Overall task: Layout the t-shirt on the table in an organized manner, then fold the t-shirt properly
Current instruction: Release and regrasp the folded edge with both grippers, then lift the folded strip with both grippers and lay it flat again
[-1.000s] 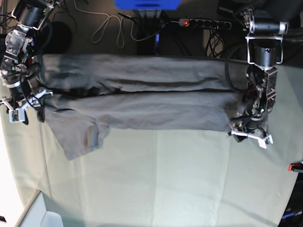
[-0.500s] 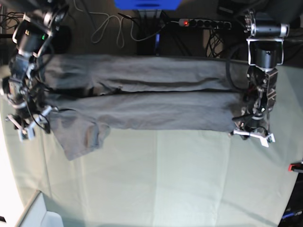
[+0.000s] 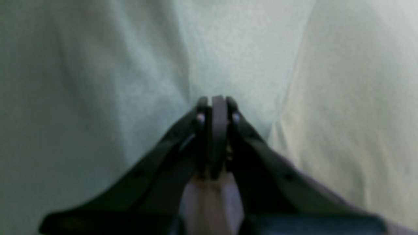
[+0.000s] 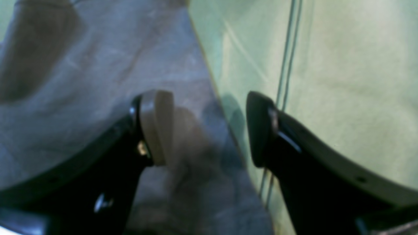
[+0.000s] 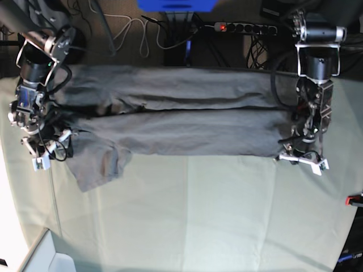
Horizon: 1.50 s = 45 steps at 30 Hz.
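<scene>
One t-shirt (image 5: pixel 170 122) lies on the table (image 5: pixel 215 215), stretched in a long grey band along the table's far edge, with a dark lengthwise crease running through its middle where one layer overlaps the other. One sleeve (image 5: pixel 99 164) juts from the band toward the near side of the table, at the end where the right arm works. The rest of the pale green cover, nearer than the shirt, shows only its own creases. Two arms stand at the shirt, one at each end. The left gripper (image 5: pixel 300 160) sits at the shirt's near corner on the base view's right; in the left wrist view its jaws are pressed together with a thin dark strip between the pads (image 3: pixel 218 130), and whether that strip is shirt cloth the blurred view does not settle. Grey cloth shows below and behind the jaws there, green cover beyond. The right gripper (image 4: pixel 209 129) hangs over the shirt's other end with its jaws standing wide apart: one finger (image 4: pixel 156 127) over the grey cloth, the other over the green cover, the shirt's edge running between them, and nothing gripped. Beyond the shirt, off the far edge of the table, lie one power strip (image 5: pixel 244 27) with a red light, one white cable (image 5: pixel 127 31) in loops and one blue object (image 5: pixel 176 4). One red clamp (image 5: pixel 354 199) shows at the table's edge beside the left arm.
</scene>
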Each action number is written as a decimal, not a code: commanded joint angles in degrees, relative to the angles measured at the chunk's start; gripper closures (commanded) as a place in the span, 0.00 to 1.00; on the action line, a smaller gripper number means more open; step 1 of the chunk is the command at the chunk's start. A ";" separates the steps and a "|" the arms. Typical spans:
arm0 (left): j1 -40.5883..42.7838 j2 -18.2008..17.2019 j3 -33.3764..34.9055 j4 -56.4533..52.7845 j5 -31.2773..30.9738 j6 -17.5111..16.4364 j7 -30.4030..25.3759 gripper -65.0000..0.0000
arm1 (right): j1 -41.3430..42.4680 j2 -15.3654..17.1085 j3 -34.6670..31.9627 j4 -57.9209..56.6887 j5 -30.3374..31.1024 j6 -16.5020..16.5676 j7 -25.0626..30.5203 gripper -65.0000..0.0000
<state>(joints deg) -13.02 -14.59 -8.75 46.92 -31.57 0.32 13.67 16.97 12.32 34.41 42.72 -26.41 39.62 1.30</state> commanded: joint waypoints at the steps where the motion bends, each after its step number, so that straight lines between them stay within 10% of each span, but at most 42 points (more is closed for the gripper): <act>1: 0.66 -0.40 0.01 2.89 -0.21 -0.19 -0.18 1.00 | 1.09 0.65 -1.05 0.84 0.88 0.38 1.38 0.45; 7: 3.92 -0.40 0.01 12.73 0.14 0.34 0.00 1.00 | -0.49 0.91 -12.04 0.84 0.88 0.38 1.12 0.52; 13: 7.26 -0.49 -0.08 18.01 -0.21 0.34 0.00 1.00 | -0.49 1.00 -13.89 2.07 0.88 0.38 -3.45 1.00; 45: 8.84 -1.81 -9.84 36.03 -0.30 -0.10 0.00 1.00 | -5.24 -12.98 1.23 40.23 1.32 0.38 -5.65 1.00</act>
<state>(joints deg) -3.36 -15.49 -18.26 81.67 -31.64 0.58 15.27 10.48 -1.30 35.68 81.80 -25.98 39.62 -6.02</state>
